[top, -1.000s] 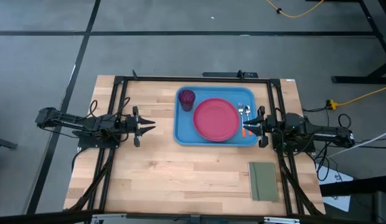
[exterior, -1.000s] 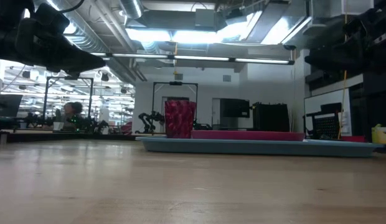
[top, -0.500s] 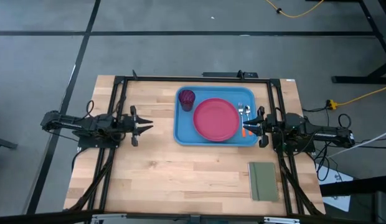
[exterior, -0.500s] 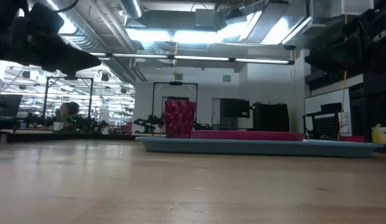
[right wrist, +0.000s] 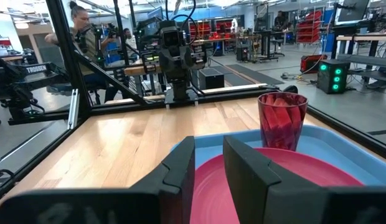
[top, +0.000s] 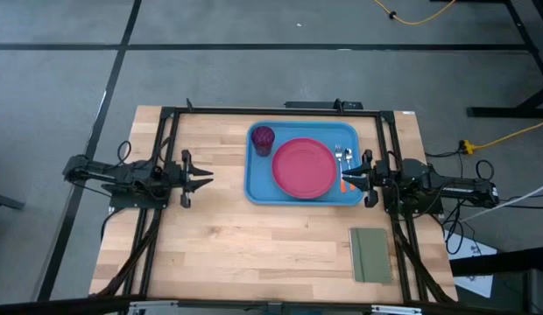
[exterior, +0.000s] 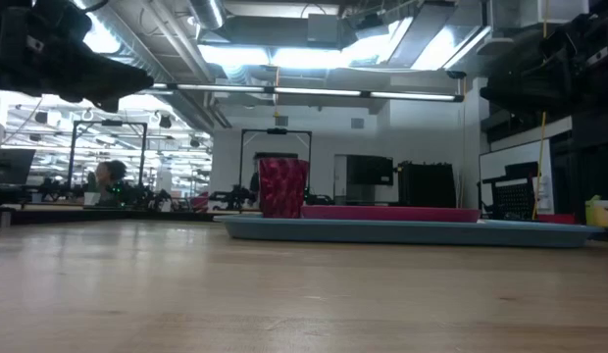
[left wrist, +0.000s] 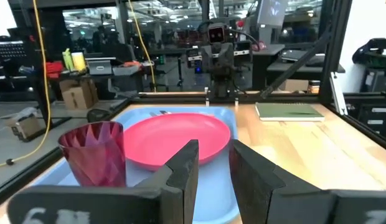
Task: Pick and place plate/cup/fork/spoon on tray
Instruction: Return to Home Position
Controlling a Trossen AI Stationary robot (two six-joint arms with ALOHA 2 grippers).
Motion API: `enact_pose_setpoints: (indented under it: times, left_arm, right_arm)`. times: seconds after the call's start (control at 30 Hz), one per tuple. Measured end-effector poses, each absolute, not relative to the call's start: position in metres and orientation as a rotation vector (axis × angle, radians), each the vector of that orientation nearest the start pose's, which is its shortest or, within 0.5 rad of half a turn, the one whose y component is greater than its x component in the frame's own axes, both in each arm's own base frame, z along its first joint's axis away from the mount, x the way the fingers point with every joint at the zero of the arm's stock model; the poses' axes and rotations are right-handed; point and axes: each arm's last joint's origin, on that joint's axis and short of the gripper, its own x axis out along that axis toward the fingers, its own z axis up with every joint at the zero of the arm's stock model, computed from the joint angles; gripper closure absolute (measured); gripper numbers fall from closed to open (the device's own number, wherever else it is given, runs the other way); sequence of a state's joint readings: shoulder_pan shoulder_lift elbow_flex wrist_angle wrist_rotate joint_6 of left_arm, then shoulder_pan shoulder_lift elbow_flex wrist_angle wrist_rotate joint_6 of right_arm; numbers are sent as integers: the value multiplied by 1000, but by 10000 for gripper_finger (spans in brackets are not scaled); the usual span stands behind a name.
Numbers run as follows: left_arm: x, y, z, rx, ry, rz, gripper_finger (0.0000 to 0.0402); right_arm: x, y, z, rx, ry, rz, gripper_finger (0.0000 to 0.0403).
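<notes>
Your plate (top: 303, 168) lies flat in the middle of the blue tray (top: 258, 189), with the cup (top: 263, 138) upright in the tray's far corner on the left arm's side, just beside the plate's rim. The fork (top: 340, 157) and spoon (top: 349, 158) lie side by side along the tray's edge nearest the right arm, their orange handles (top: 351, 185) pointing toward the near side. By the look of it, everything is already placed.

If you must regrip anything, expect all of it to be light. The plate looks like stiff, smooth plastic and sits flush, so take it by the raised rim from the side. The cup is narrow and faceted; pinch across its wall near the top, gently, since it will probably tip easily. The fork and spoon are thin and low; close across the handles, as the metal heads look slick.

The left pincer (top: 201, 177) hangs over bare worktop (top: 254, 245), well apart from the tray, its fingers parted a little and holding nothing. The right pincer (top: 352, 178) sits at the tray's edge above the handles, its fingers likewise slightly parted and empty.
</notes>
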State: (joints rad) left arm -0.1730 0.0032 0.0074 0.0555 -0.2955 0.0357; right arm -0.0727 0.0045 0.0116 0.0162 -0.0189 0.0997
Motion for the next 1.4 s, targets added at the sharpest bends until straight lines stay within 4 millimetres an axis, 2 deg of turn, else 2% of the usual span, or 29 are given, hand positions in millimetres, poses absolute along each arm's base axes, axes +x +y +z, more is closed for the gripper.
enact_pose_setpoints:
  times: [0.6,1.4]
  left_arm:
    - [95,-19,171,20,-53,4,319]
    - [95,-18,171,20,-56,24,319]
  right_arm:
    - [97,-7,169,99,-26,-53,315]
    - [97,-7,169,98,-26,-53,315]
